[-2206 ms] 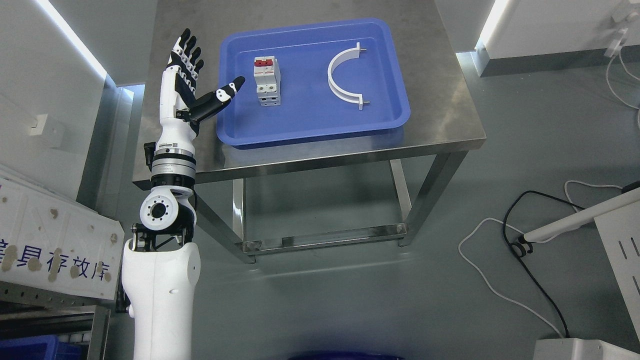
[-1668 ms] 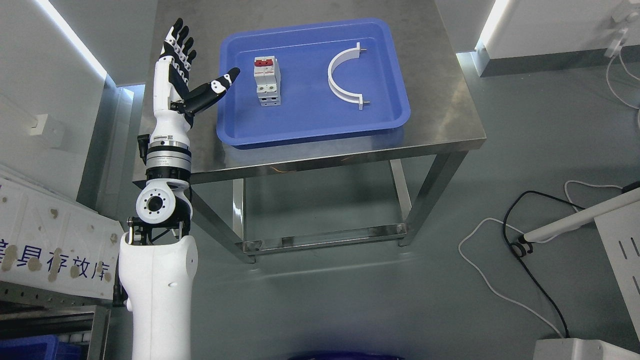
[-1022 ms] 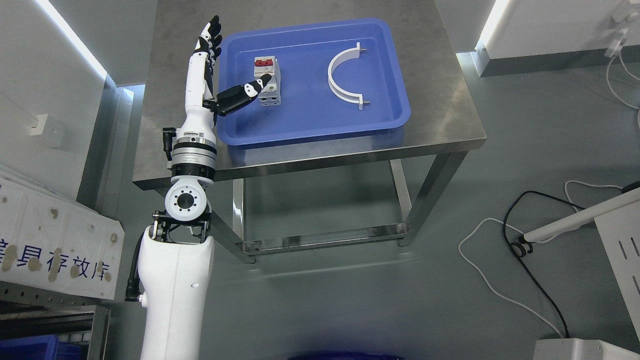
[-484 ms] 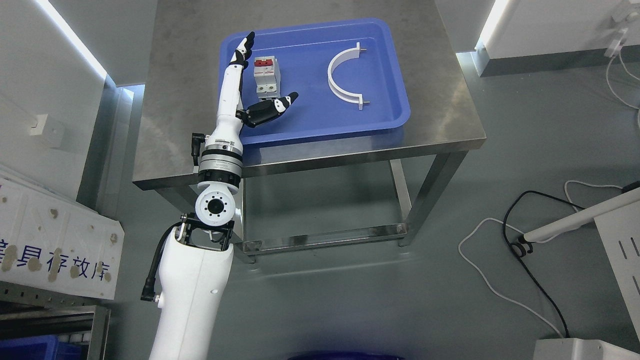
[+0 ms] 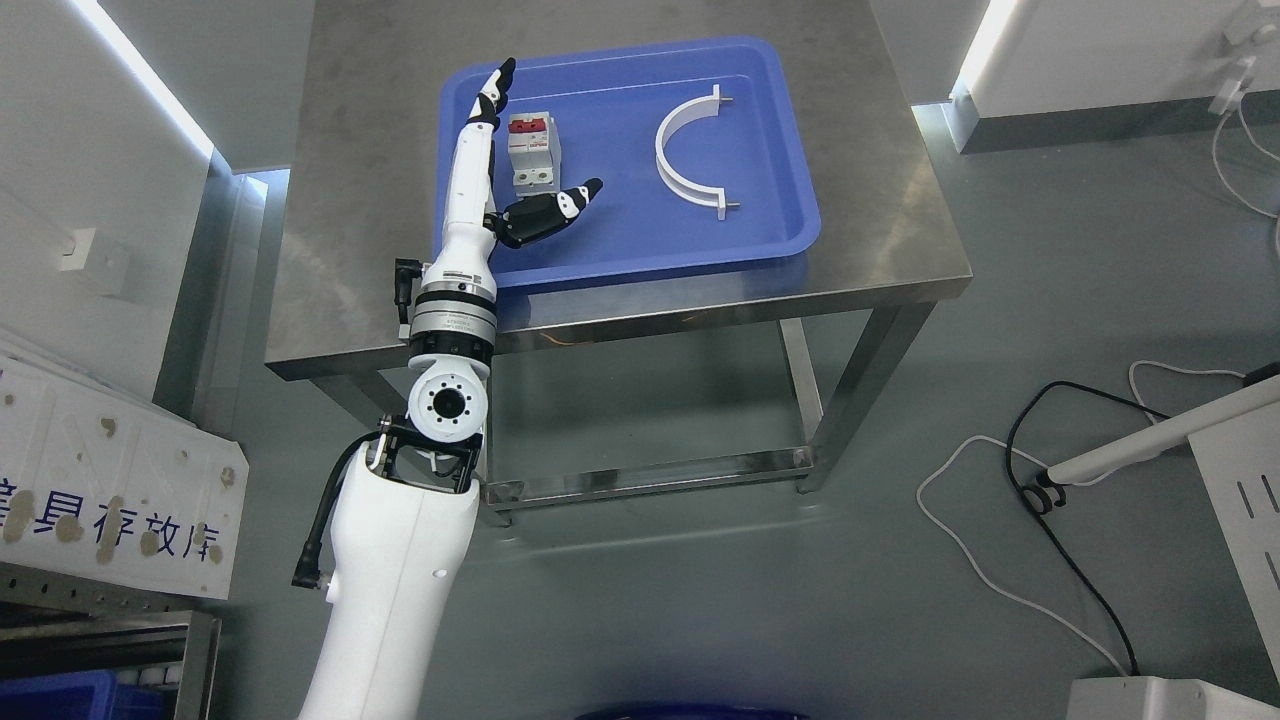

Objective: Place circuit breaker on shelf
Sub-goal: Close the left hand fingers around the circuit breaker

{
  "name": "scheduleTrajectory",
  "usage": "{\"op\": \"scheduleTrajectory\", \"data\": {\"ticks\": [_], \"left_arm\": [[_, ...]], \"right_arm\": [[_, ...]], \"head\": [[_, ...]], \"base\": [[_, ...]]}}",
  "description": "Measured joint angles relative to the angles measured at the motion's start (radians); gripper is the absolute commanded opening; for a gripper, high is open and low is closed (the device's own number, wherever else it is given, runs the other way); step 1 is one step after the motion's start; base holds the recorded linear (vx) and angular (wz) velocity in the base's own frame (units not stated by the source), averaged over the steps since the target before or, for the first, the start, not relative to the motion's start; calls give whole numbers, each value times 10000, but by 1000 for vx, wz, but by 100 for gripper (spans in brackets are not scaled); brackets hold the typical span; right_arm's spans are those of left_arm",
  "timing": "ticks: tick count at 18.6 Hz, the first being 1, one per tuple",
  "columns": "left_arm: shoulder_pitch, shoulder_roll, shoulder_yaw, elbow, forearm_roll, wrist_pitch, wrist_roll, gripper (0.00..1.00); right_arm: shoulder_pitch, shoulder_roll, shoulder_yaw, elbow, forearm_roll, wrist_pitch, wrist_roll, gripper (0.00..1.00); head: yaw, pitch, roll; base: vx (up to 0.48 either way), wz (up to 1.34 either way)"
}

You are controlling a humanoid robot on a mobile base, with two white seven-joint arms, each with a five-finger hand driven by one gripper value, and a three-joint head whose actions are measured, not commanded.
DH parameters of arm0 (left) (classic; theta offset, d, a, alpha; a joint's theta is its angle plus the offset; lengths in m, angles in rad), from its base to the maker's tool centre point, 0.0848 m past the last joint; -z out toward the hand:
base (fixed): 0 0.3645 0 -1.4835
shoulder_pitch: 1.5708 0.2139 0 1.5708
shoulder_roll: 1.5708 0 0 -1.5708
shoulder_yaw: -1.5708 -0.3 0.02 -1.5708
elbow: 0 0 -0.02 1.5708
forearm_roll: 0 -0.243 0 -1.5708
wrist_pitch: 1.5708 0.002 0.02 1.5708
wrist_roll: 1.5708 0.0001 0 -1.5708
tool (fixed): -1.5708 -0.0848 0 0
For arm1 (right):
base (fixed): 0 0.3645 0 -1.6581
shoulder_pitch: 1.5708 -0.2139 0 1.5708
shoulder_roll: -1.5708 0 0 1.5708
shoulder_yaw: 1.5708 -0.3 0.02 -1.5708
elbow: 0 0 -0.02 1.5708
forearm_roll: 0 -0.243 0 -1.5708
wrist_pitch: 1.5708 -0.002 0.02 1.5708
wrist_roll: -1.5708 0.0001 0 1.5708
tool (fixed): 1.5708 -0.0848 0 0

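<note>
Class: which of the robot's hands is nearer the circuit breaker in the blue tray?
Left. The left hand flanks the circuit breaker, fingers open alongside it, thumb below. The right hand is out of view.

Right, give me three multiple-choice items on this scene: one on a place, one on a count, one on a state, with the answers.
1. Where is the breaker?
A. In the tray, left part
B. On the bare table
C. On the floor

2. How many things lie in the tray?
A. One
B. Two
C. Four

3. What is the left hand doing?
A. Gripping the breaker
B. Open beside the breaker
C. Resting on the floor

Answers: 1 A, the breaker stands in the blue tray's left part. 2 B, only the breaker and the white clamp lie there. 3 B, the fingers run straight along the breaker's left side and the thumb is spread below it, nothing grasped.
</note>
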Motion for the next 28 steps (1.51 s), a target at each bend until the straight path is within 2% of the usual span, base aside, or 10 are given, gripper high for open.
{"op": "scheduleTrajectory", "data": {"ticks": [7,14,20,25,27,28], "left_arm": [[-366,0,-120,485,-237,184,17,95],[-474,0,-84,932,-407,196,307,81],[-538,0,-35,1221,-440,132,593,62],[-558,0,-7,1399,-446,-116,638,56],[-568,0,-4,1477,-447,-176,693,45],[-571,0,0,1519,-448,-202,735,34]], "right_arm": [[0,0,0,0,0,0,0,100],[0,0,0,0,1,0,0,100],[0,0,0,0,0,0,0,100],[0,0,0,-1,0,0,0,100],[0,0,0,-1,-1,0,0,100],[0,0,0,-1,-1,0,0,100]], "head": [[0,1,0],[0,0,0],[0,0,0],[0,0,0],[0,1,0],[0,1,0]], "base": [[0,0],[0,0],[0,0],[0,0],[0,0],[0,0]]}}
